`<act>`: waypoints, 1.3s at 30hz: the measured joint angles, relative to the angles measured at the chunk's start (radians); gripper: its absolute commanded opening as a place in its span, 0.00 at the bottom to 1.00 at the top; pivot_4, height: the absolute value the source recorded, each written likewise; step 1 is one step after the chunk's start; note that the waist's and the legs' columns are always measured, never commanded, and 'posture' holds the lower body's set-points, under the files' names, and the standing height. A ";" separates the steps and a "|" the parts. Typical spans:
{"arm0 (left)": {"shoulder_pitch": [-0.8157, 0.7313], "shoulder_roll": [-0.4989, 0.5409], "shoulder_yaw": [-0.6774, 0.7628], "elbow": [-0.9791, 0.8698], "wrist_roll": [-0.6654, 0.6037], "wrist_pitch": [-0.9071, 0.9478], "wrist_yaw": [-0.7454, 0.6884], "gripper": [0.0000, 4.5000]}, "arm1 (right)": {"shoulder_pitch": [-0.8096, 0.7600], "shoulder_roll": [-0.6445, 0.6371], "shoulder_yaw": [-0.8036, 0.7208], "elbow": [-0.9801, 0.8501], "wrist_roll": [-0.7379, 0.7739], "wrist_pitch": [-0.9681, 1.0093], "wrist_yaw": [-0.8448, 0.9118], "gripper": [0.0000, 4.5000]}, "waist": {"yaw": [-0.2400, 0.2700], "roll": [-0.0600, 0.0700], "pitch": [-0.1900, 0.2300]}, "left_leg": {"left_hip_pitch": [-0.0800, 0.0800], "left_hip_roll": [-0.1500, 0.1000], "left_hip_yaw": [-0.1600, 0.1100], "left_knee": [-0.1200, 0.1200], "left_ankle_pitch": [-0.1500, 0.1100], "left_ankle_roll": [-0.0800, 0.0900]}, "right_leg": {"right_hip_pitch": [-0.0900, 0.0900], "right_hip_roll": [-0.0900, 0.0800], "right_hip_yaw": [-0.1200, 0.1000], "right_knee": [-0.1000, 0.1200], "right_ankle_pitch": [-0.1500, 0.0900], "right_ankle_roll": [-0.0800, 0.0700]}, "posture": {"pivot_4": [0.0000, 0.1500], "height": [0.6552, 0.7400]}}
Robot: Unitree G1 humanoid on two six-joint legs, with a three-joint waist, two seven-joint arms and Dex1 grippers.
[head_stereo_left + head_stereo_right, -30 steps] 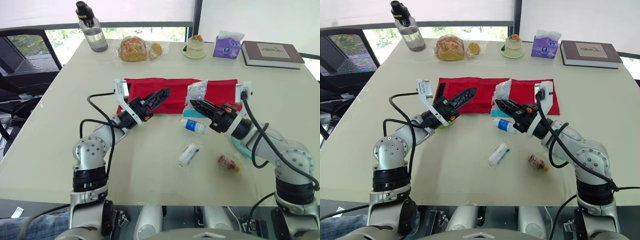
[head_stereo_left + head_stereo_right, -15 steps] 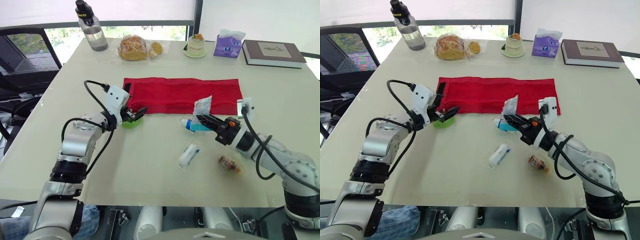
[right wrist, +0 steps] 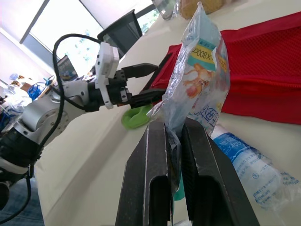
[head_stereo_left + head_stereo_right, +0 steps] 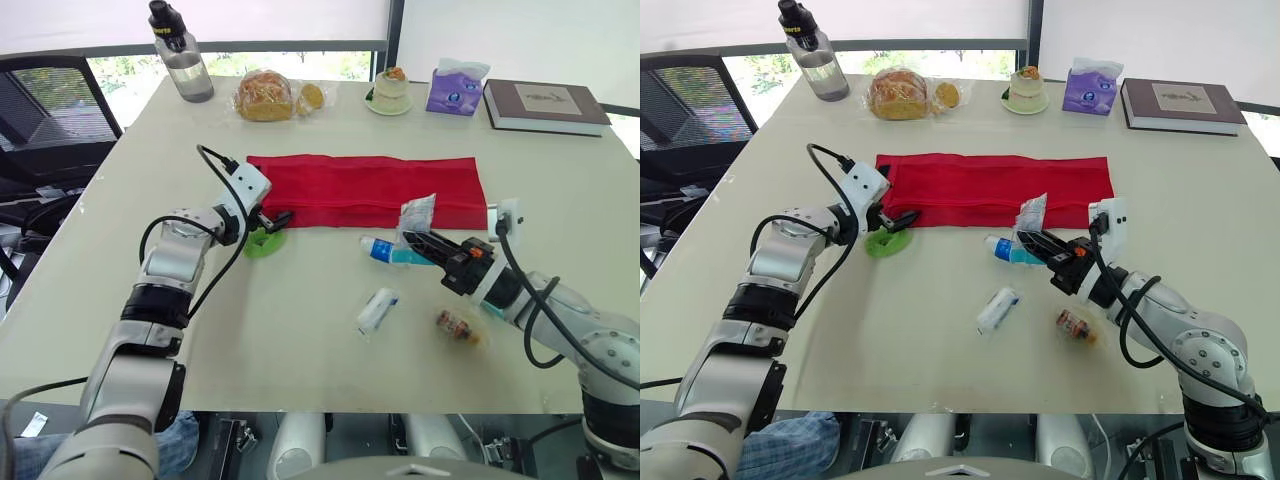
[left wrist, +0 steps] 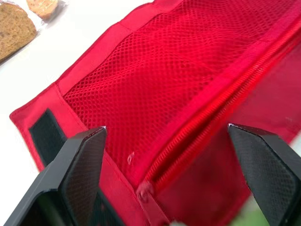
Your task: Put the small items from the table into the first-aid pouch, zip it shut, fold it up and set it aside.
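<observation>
At the middle of the desk (image 4: 300,340) the red first-aid pouch (image 4: 365,185) lies unfolded and flat, its mesh side up. The left gripper (image 4: 278,219) sits at the pouch's left end, near the front corner. Its fingers (image 5: 80,169) are spread wide with nothing between them. In the left wrist view they straddle the zipper (image 5: 197,136), and the zipper pull (image 5: 143,190) lies between them, closer to one finger. Whether they touch the fabric cannot be told. A green item (image 4: 263,242) lies on the desk just beside this gripper, at the pouch's near edge.

The right gripper (image 4: 410,238) is in front of the pouch's right half. Its fingers (image 3: 150,188) are closed tight on the bottom edge of a clear packet (image 4: 418,212). The packet stands upright above the fingertips, in front of the pouch's near edge. A blue-and-white tube (image 4: 380,250) lies on the desk just beside the fingertips. Nearer the robot, a small white roll (image 4: 377,309) and a small brown item (image 4: 455,325) lie apart from each other and well apart from the pouch.
</observation>
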 measured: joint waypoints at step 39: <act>-0.206 -0.296 -0.112 0.204 0.111 -0.238 -0.302 0.01 | -0.027 0.070 0.076 0.021 0.031 -0.020 -0.103 0.00 | 0.004 0.000 0.000 | -0.003 -0.001 -0.002 0.010 0.000 0.001 | 0.000 0.001 -0.001 0.004 0.001 0.002 | 1.00 1.00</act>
